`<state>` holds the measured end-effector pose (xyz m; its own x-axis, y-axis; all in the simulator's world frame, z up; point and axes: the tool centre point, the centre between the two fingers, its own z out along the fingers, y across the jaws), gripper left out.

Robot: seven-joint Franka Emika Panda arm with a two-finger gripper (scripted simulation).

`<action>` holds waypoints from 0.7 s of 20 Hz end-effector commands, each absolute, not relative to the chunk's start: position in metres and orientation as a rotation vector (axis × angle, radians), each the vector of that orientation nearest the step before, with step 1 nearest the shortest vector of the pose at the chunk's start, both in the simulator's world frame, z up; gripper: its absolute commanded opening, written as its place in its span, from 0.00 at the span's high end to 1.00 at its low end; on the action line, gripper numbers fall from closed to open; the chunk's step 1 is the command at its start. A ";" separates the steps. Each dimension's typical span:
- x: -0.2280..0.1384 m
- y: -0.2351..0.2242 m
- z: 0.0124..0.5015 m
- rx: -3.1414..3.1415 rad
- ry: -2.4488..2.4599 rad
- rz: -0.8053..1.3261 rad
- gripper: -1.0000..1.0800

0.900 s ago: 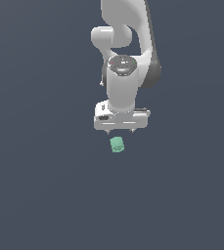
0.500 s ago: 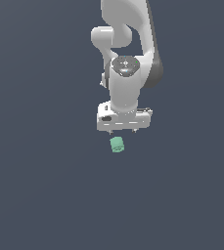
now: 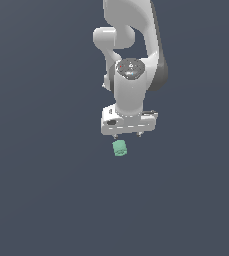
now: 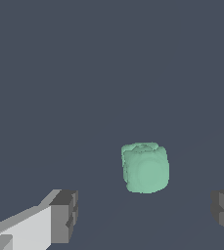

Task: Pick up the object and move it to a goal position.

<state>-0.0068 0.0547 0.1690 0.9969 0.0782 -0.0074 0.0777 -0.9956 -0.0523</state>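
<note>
surface: plain dark slate-grey, flat, filled both views | texture: uniform, unmarked | shading: even, slightly lighter toward the lower part of the exterior view | other non-task items: only this surface was visible

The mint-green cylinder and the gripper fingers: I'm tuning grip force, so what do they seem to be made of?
The mint-green cylinder looks like matte plastic or rubber: flat uniform colour, no glints, softly lumpy faces. This is a render, so it stays open. The gripper has fingers that look like hard, matte grey blocks with sharp edges, on a smooth, faintly glossy white body like painted metal or plastic. Jaws stand wide apart.
</note>
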 end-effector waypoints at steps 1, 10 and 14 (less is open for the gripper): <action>-0.008 0.053 0.163 -3.091 -0.131 0.014 0.04; -0.017 0.037 0.115 -3.117 -0.224 0.004 0.04; -0.022 0.032 0.099 -3.125 -0.261 0.001 0.04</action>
<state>-0.0201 0.0338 0.1044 0.9877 0.1566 -0.0021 0.1565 -0.9876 -0.0101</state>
